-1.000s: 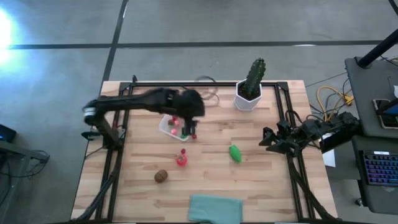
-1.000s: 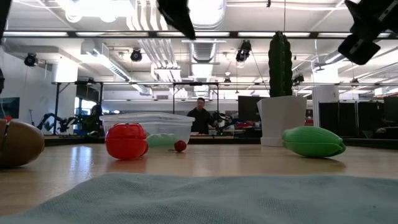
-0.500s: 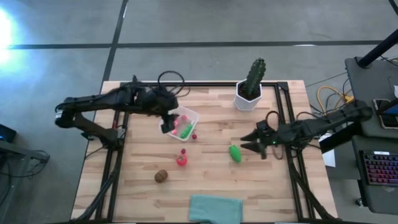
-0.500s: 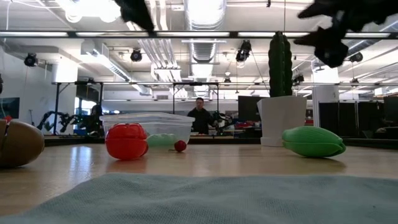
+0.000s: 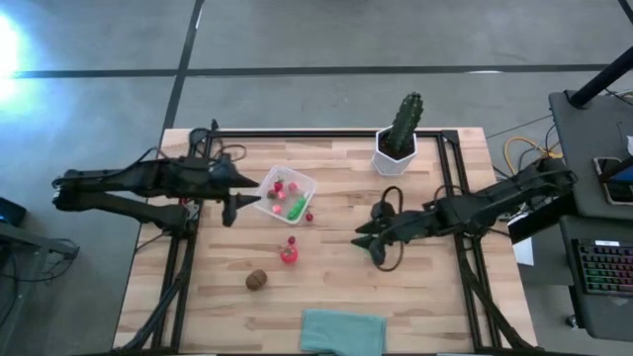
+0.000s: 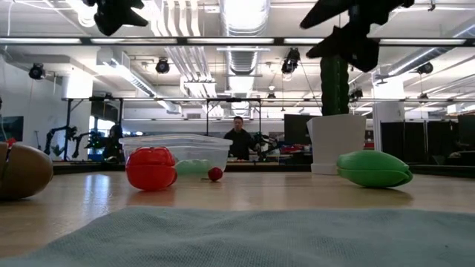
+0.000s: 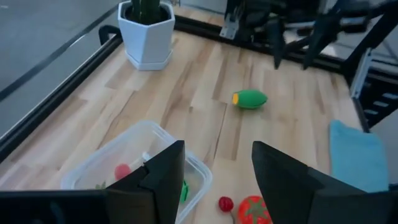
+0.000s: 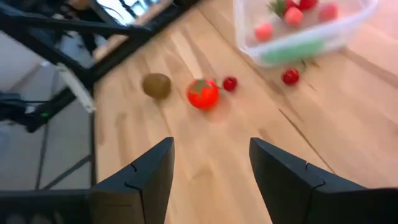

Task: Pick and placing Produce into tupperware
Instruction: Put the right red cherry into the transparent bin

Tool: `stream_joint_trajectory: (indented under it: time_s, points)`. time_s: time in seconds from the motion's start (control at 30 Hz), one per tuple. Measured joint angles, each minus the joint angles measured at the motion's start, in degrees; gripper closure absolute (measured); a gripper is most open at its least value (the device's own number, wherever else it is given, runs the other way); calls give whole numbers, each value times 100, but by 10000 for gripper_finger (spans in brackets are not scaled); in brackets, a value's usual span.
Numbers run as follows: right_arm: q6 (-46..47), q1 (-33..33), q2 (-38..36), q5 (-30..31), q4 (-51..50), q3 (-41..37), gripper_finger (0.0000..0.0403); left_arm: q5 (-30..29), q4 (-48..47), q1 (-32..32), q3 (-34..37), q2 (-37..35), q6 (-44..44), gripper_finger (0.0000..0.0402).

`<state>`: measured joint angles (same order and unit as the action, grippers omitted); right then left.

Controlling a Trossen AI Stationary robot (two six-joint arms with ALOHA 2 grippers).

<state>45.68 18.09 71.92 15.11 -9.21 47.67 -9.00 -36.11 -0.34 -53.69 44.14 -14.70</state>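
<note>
The green piece (image 7: pixel 249 99) is lying alone on the tabletop (image 5: pixel 425 287), well apart from the tub (image 5: pixel 286 196). The right claw (image 5: pixel 368 241) is hovering over it, spread wide and empty; it should probably be closing across the short width. The left claw (image 5: pixel 231 209), also wide, is moving away from the tub.

Both arms are dark, slim and jointed, looped with black cables; each pincer has two blocky, matte black fingers (image 7: pixel 163 177).

Clear tupperware (image 5: pixel 284 195) holds red and green produce (image 5: pixel 296 208)
</note>
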Motion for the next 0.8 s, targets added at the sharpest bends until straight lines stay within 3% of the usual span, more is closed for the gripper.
stream_joint_trajectory:
  time_s: [0.27, 0.5, 0.67, 0.8]
  points:
    - [413, -13, 1086, -5, 35, 993, 202, 83, 132, 0, 269, -847, -492, 229]
    - [-221, -23, 2186, -50, 3, 2429, 202, 257, 376, 2, 279, -1328, -466, 229]
    - [-276, -263, 2660, 268, -1538, 3257, 202, 260, 403, 2, 324, -1703, -448, 229]
    - [112, -687, 2837, 139, -2793, 3261, 202, 265, 410, 2, 376, -1978, -576, 229]
